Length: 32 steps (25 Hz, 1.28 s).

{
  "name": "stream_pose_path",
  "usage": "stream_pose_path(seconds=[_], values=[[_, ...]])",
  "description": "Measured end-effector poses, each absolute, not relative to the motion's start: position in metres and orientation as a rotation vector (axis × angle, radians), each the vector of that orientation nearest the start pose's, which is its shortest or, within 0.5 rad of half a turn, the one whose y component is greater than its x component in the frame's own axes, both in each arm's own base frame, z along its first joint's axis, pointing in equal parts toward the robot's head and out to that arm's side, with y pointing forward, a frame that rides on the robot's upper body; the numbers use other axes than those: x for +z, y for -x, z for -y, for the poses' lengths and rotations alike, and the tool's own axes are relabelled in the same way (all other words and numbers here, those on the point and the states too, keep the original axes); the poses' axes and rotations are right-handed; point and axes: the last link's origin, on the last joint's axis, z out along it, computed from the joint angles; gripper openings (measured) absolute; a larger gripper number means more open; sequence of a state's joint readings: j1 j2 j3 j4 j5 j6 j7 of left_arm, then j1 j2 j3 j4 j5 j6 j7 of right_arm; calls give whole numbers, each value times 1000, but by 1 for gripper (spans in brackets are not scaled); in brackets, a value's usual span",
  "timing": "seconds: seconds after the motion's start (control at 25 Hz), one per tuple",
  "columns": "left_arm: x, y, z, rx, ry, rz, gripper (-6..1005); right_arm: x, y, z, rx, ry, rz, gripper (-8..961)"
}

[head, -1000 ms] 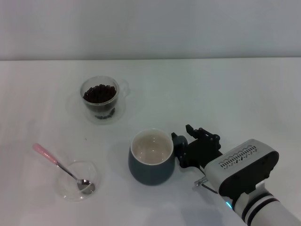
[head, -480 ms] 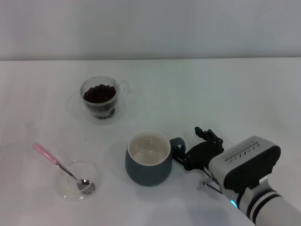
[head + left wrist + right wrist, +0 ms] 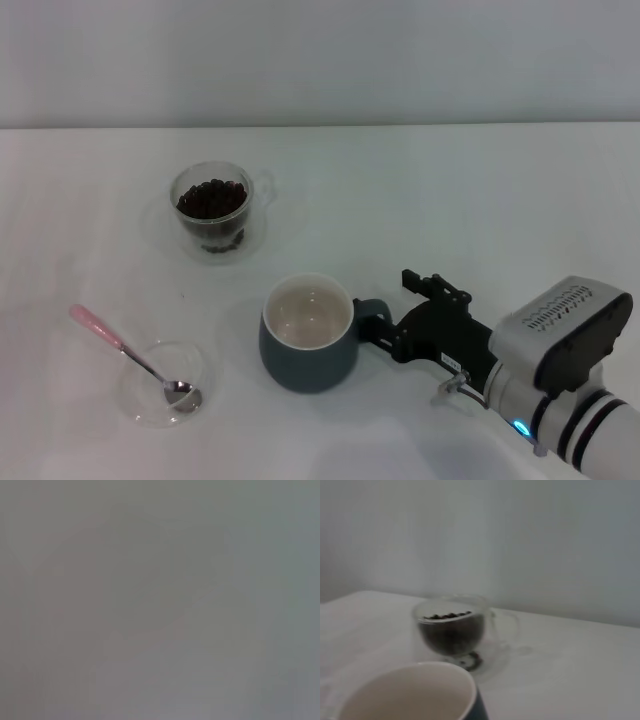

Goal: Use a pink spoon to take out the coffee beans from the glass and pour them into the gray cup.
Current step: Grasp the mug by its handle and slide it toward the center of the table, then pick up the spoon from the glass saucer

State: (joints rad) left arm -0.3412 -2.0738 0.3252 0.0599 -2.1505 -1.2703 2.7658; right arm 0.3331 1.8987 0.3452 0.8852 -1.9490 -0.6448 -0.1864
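Observation:
The gray cup (image 3: 304, 345), empty with a cream inside, stands at the table's middle front. My right gripper (image 3: 381, 329) is at its right side, its dark fingers open at the loop handle. The glass (image 3: 212, 208) with the coffee beans (image 3: 211, 198) stands behind it to the left. The pink spoon (image 3: 128, 350) lies with its bowl in a shallow clear dish at the front left. The right wrist view shows the cup's rim (image 3: 415, 692) close up and the glass (image 3: 452, 630) of beans beyond it. The left gripper is out of view; the left wrist view shows plain grey.
The shallow clear glass dish (image 3: 145, 405) holds the spoon's bowl at the front left. The white table (image 3: 460, 210) ends at a pale wall behind. My right arm's housing (image 3: 565, 345) fills the front right corner.
The gray cup has slid a little to the left and turned, its handle swinging down toward the front. My right arm's housing has swung to the right.

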Motion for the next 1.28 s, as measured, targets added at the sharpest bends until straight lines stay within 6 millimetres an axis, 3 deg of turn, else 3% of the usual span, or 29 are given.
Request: stream_pose_path(seconds=[0.84,1.04,1.28], values=[[40,389,-289,-701,1364,655,865,-97,-284,-252,587,2285,-849,828],[40,389,-290,-699,1365,657,862,-71,-290,-238,767,2263,-858,828],[40,388,-291,-700,1369,654,859,-24,-316,-221,1065,2161,-814,828]])
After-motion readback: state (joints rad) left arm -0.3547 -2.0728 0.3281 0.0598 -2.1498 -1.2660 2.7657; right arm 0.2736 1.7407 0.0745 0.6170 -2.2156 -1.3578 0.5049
